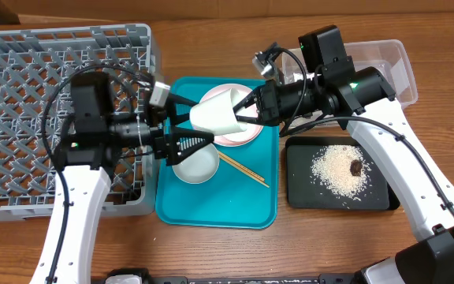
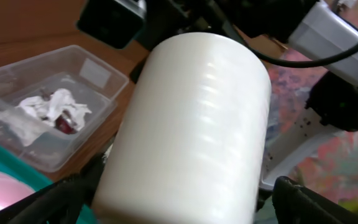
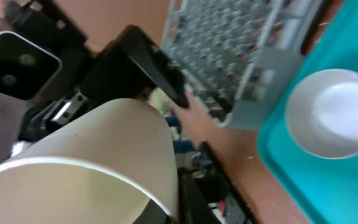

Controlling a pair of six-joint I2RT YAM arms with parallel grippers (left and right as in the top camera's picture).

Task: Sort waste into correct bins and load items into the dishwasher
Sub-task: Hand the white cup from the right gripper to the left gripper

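Camera above the counter (image 1: 211,252): white cup (image 1: 221,114) tipped on its side in mid-air over the teal tray (image 1: 211,209), between both arms. Left end effector (image 1: 207,126) spread wide, one finger on either side of the cup's base end. Right end effector (image 1: 249,106) at the cup's mouth, pinching the rim. Under the cup, a pink-rimmed dish (image 1: 243,136). Just beside it on the tray, a white bowl (image 1: 195,164) and two chopsticks (image 1: 244,170). Grey dish rack (image 1: 22,118) left of the tray. Black tray (image 1: 302,193) to the right, carrying rice grains (image 1: 333,172) and a dark brown lump (image 1: 356,167). Clear tub (image 1: 392,59) behind it, partly covered by the right arm.

Left wrist: cup (image 2: 191,124) filling the middle, dark fingers (image 2: 306,202) low at each side, a sliver of background between the right-hand one and the cup wall. Clear tub (image 2: 104,74) beyond, with crumpled paper scraps (image 2: 45,112) and red bits inside.

Right wrist: cup wall and rim (image 3: 104,155) close up at lower left, blurred. Own fingers not clearly made out here. Dish rack (image 3: 241,50) at top, white bowl (image 3: 331,115) on the teal tray (image 3: 353,186) at right.
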